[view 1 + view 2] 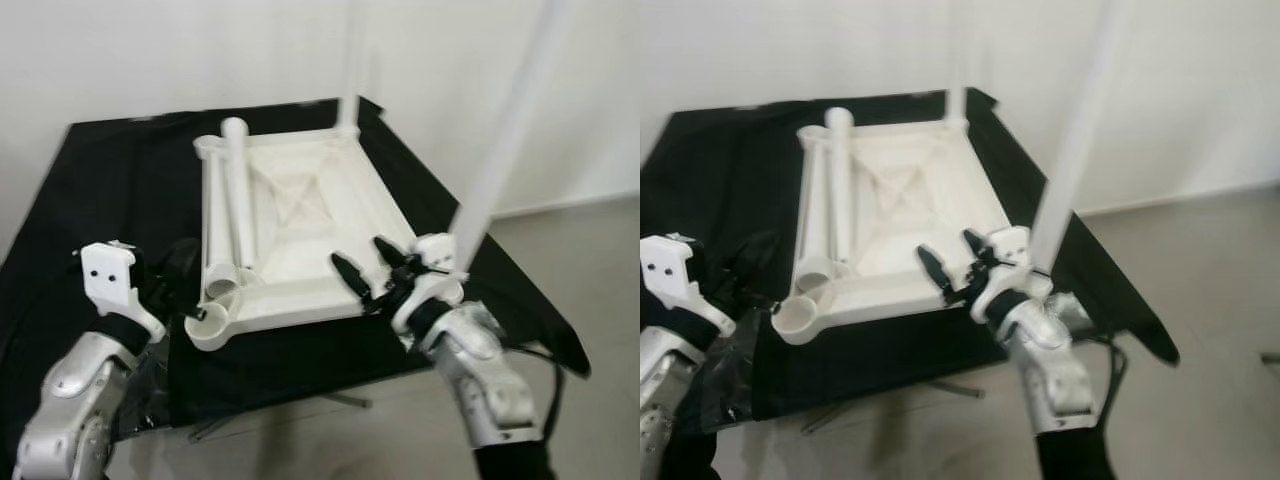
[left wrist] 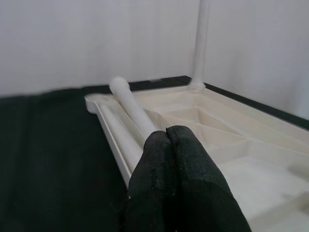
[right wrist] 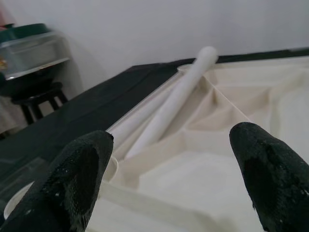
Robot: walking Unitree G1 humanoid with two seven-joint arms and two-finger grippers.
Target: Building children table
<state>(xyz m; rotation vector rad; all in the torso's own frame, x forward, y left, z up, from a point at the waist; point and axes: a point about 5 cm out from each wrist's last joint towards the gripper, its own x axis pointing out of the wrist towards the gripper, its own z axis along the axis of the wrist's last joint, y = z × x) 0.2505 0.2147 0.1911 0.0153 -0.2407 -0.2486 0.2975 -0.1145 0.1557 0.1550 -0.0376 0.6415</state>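
Note:
An upside-down white tabletop (image 1: 300, 215) lies on a black-covered table (image 1: 110, 190). One white leg (image 1: 350, 70) stands upright in its far right corner. Another upright leg (image 1: 500, 150) rises from the near right corner, just behind my right wrist. Two loose legs (image 1: 235, 195) lie side by side along the tabletop's left edge, also seen as loose legs (image 3: 176, 99). The near left corner socket (image 1: 210, 325) is empty. My right gripper (image 1: 368, 268) hovers open over the near right part of the tabletop. My left gripper (image 1: 183, 268) is shut and empty beside the near left corner; its fingertips (image 2: 166, 135) point along the loose legs.
A white wall stands behind the table, and grey floor (image 1: 590, 260) lies to the right. Crumpled clear plastic (image 1: 150, 390) hangs at the table's near left edge. A dark stool (image 3: 36, 99) with a metal container (image 3: 31, 48) stands beyond the table's left side.

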